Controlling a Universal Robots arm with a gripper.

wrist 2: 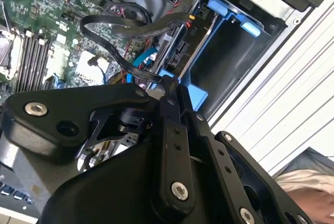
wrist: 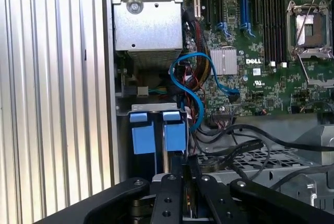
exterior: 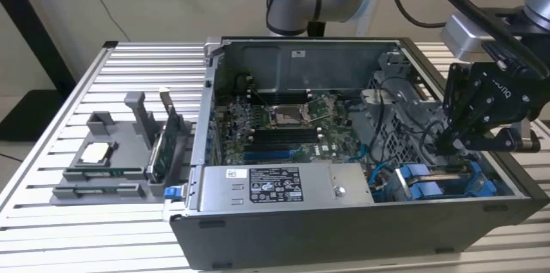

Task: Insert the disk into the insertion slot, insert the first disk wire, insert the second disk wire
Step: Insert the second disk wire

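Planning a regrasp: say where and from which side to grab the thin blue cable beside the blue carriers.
Grip the thin blue cable at the top of its free arch, near the silver metal box, coming down through the case's open side. There the loop looks clear of the green circuit board; lower down it runs among other wires.

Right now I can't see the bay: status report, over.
Gripper down inside the case, over the insertion slot. Fingers unclear. Blue cable and black cables lie alongside.

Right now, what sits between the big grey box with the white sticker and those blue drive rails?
In the exterior view, loose cables, one bright blue, lie between the grey box and the blue rails.
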